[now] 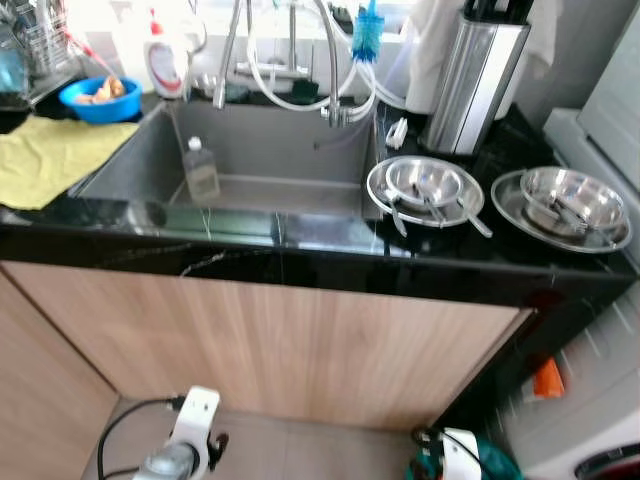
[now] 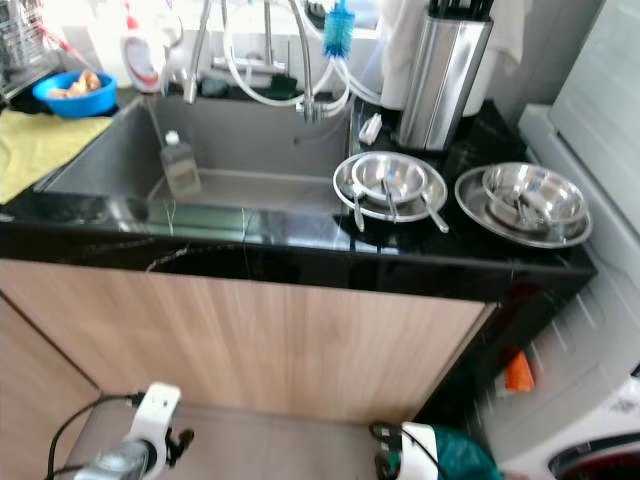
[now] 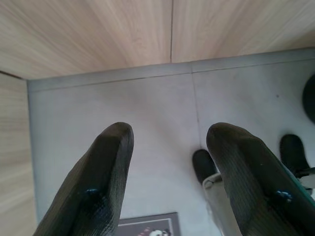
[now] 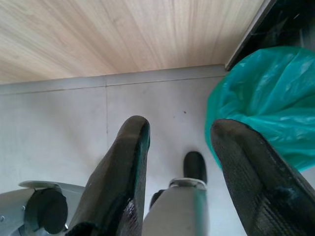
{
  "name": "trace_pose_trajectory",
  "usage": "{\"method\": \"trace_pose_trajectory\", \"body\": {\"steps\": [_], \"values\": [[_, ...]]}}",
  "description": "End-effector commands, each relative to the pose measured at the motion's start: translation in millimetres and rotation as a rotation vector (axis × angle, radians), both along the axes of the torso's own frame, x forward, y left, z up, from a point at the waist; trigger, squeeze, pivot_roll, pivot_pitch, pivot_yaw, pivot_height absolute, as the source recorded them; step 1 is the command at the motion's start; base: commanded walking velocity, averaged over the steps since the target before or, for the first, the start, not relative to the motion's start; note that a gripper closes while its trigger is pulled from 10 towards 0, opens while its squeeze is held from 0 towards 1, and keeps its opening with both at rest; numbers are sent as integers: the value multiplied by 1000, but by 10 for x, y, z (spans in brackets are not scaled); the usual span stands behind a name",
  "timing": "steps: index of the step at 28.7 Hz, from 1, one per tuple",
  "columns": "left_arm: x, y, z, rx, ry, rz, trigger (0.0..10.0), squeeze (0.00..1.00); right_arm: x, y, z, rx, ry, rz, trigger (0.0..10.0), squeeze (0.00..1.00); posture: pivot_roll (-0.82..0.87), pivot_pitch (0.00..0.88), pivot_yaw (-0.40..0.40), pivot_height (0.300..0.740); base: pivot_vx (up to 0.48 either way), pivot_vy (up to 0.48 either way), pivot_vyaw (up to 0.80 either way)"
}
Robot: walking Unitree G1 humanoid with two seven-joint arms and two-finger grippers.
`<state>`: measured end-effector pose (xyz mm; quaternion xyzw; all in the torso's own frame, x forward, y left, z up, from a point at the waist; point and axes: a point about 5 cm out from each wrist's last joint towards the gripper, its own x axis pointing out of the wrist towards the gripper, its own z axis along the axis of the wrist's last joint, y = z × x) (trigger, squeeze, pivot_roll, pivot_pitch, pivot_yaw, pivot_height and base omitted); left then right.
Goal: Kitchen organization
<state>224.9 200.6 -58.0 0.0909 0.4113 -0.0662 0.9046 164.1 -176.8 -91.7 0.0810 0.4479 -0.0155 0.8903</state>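
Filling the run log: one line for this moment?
both hands open, hanging idle above floor | left hand | right hand | bottle in sink | steel bowls on counter

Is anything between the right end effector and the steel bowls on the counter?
Yes. The right end effector hangs open near the floor, below the black counter edge, which overhangs the wooden cabinet front. The steel bowls sit above on the counter.

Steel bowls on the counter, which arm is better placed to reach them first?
Probably the right: the steel bowls sit right of the sink, on the right gripper side. Both grippers hang low, open; the left gripper is farther.
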Motion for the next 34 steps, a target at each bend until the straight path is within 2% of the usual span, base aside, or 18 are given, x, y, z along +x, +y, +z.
{"method": "trace_pose_trajectory", "body": {"steps": [1,7,13,27,34], "values": [[-7,20,-1,5,2,1,10000,0,8,-5,5,3,-8,-16,10000,0,48,0,3,740,0,356,0],[-11,17,-4,5,2,-2,10000,0,5,-4,4,5,-7,-18,10000,0,49,0,3,740,0,321,0],[1,15,4,7,-1,-5,10000,0,7,-1,5,11,-9,-25,10000,0,49,0,4,740,0,314,-766],[43,7,30,10,-16,-14,10000,0,14,4,8,4,-15,-15,10000,0,52,0,6,740,0,298,0],[39,8,29,25,-21,-26,10000,0,15,5,9,5,-16,-18,10000,0,52,0,8,740,0,0,0]]}}
